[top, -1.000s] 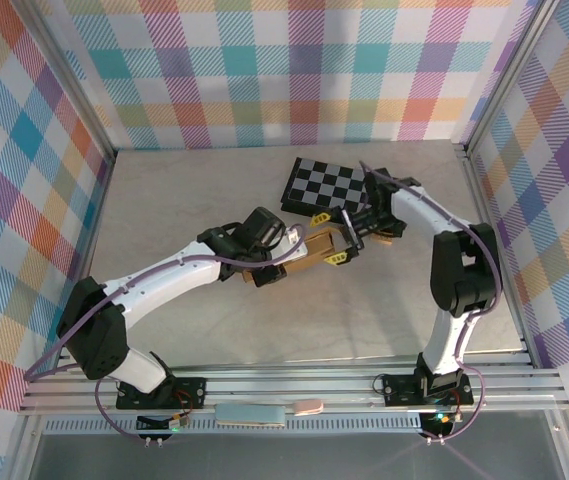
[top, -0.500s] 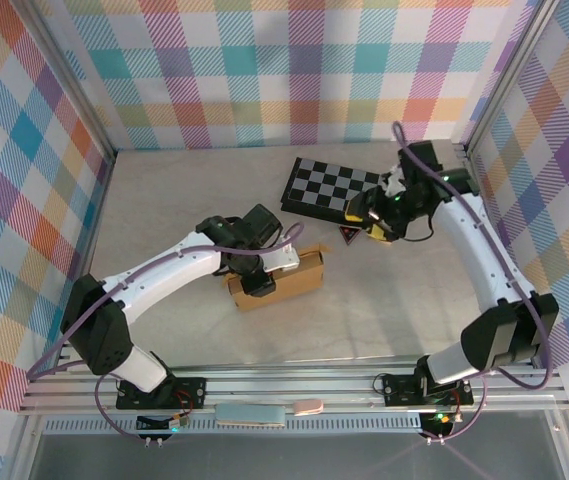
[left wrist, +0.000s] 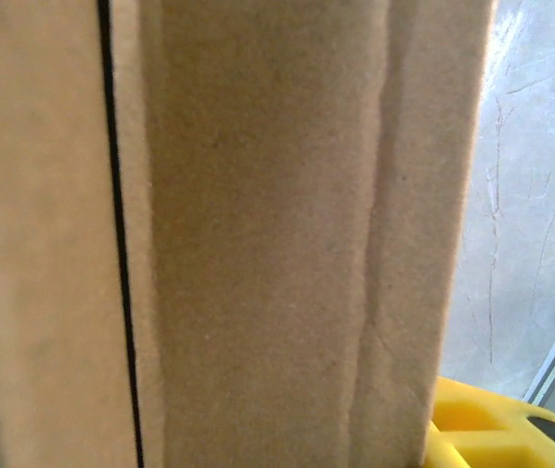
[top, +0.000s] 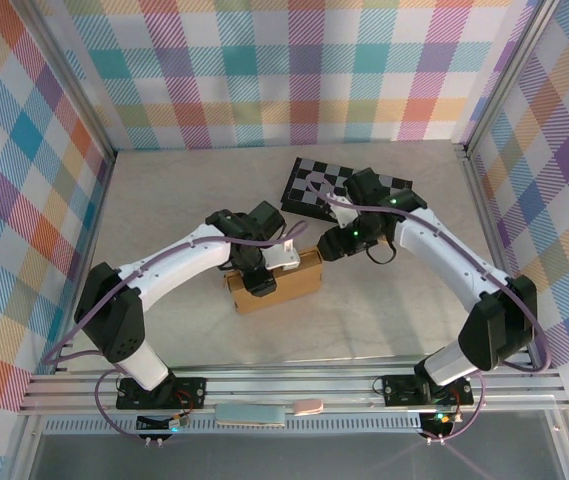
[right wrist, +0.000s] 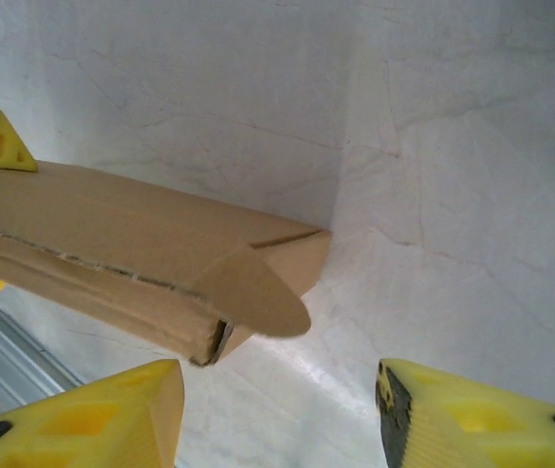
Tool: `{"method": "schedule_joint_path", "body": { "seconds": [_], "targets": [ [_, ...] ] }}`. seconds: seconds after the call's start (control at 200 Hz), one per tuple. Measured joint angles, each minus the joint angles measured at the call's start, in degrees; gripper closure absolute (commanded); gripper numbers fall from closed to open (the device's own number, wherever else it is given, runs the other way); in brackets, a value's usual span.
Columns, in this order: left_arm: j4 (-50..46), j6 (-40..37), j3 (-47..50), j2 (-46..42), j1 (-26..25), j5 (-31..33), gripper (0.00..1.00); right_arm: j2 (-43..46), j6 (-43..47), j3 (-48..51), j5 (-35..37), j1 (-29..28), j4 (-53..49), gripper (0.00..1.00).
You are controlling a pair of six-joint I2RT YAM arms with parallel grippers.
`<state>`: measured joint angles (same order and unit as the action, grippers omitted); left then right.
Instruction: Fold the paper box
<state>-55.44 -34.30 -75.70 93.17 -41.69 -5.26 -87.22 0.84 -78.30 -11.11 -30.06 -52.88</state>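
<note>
Returning to the paper box (top: 296, 283), which is standing upright on the counter (top: 164, 210), the right end effector (right wrist: 277, 372) is hovering, fingers (right wrist: 101, 414) apart, just off its tabbed end. The left end effector (top: 263, 273) is resting atop it, and I cannot tell its grip.

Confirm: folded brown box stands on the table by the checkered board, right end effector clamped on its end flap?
Not clamped. The right wrist view shows the right end effector open, bare table between its fingers, the end flap of the paper box ahead of them, untouched. The box does stand by the checkered board.
</note>
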Motion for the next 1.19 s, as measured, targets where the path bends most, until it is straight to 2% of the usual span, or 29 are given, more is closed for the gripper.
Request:
{"method": "schedule_joint_path", "body": {
  "seconds": [0.31,0.645,0.825,1.04,1.145,1.195],
  "targets": [
    [0.1,0.2,-0.4,0.2,0.0,0.2,0.5,-3.1,5.0,-1.6,0.1,0.0,-0.3,0.58],
    [0.2,0.5,-1.1,0.2,0.0,0.4,0.48,-4.5,5.7,-3.3,-0.1,-0.1,-0.3,0.73],
    [1.1,1.1,-1.2,0.2,0.4,0.4,0.47,-5.0,5.8,-4.1,0.0,-0.4,-0.4,0.86],
    [2.0,2.1,-1.5,0.2,0.7,0.9,0.47,-5.0,5.8,-6.4,0.0,-1.1,-1.4,0.96],
    [2.1,2.4,-1.7,0.2,0.8,1.0,0.49,-5.7,5.6,-8.1,0.0,-1.4,-2.4,0.97],
    [2.2,2.8,-1.8,0.2,0.7,1.0,0.5,-6.2,5.6,-8.8,0.1,-1.6,-2.7,0.94]
  ]
}}
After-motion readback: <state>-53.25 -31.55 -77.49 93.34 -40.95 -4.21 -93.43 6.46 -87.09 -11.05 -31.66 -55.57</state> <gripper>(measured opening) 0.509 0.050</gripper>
